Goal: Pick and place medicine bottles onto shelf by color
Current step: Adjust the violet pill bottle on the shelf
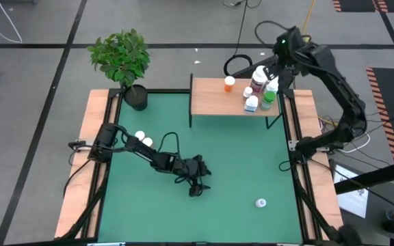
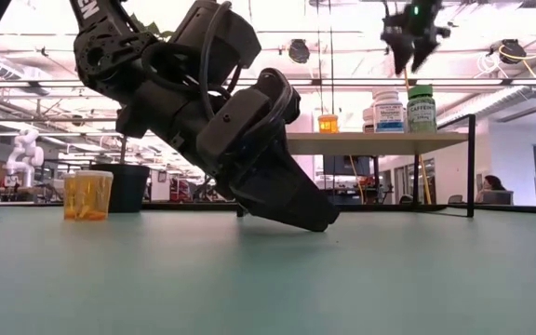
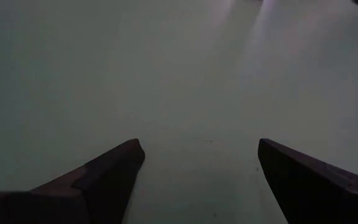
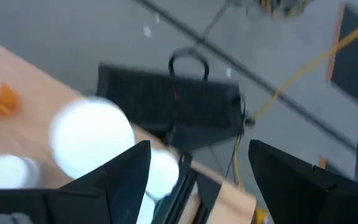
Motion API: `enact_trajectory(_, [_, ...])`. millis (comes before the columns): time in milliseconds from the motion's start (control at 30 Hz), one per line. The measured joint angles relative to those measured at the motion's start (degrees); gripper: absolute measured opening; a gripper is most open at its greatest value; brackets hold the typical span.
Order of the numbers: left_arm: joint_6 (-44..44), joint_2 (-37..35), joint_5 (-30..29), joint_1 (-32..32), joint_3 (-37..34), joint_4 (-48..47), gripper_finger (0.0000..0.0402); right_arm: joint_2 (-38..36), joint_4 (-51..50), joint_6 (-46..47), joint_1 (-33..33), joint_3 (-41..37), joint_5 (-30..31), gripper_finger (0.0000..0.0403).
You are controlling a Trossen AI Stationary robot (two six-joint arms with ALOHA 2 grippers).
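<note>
The shelf (image 1: pixel 214 98) stood at the far edge of the green table (image 1: pixel 238 164), toward the right-hand side. On its right end a cluster of medicine bottles was grouped close together: a dark-bodied bottle (image 1: pixel 257 77), a green bottle (image 1: pixel 269 98), a blue-labelled white bottle (image 1: pixel 251 104) and a small white-capped one (image 1: pixel 248 91) between them. An amber bottle (image 1: pixel 229 83) stood apart from the cluster, nearer the middle of the board. In the low view the amber bottle, a blue-labelled bottle and a green-labelled bottle appeared upright on the board.

Three bottles remained on the table surface. Two white-capped bottles (image 1: pixel 143 139) sat side by side near the left edge, just beside the left arm; the low view showed amber bodies there. One white-capped bottle (image 1: pixel 260 202) stood alone near the front right.

The right gripper (image 1: pixel 280 67) hung above the right end of the shelf, over the cluster. Its jaws stood well apart and held nothing; its wrist view showed white caps below, between and beside the fingers.

The left gripper (image 1: pixel 195 188) was down at the table near the middle, tips against or just above the green surface. Its jaws were wide open with only bare table between them.

A potted plant (image 1: pixel 123 60) stood at the far left corner.
</note>
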Motion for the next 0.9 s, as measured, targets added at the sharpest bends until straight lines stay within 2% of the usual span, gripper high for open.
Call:
enact_trajectory(167, [1.1, -0.1, -0.5, 0.0, 0.1, -3.0, 0.0335, -0.5, 4.6, -0.2, -2.4, -9.3, -2.7, 0.0265])
enact_trajectory(300, [1.0, -0.1, -0.8, -0.1, 0.1, -3.4, 0.0335, -0.6, 6.9, -0.4, -3.6, -12.8, -4.4, 0.0265])
enact_trajectory(467, [0.9, -0.1, -0.9, -0.1, 0.1, -3.4, 0.0335, -0.6, 7.5, -1.3, -3.8, -13.4, -5.1, 0.0265])
enact_trajectory(667, [1.3, -0.1, -0.9, -0.1, 0.0, -3.3, 0.0335, -0.9, 8.5, -2.8, -3.8, -13.4, -11.6, 0.0265])
enact_trajectory(900, [0.9, -0.1, -0.9, -0.1, 0.0, -3.3, 0.0335, -0.9, 10.5, -4.5, -3.8, -13.4, -12.0, 0.0265])
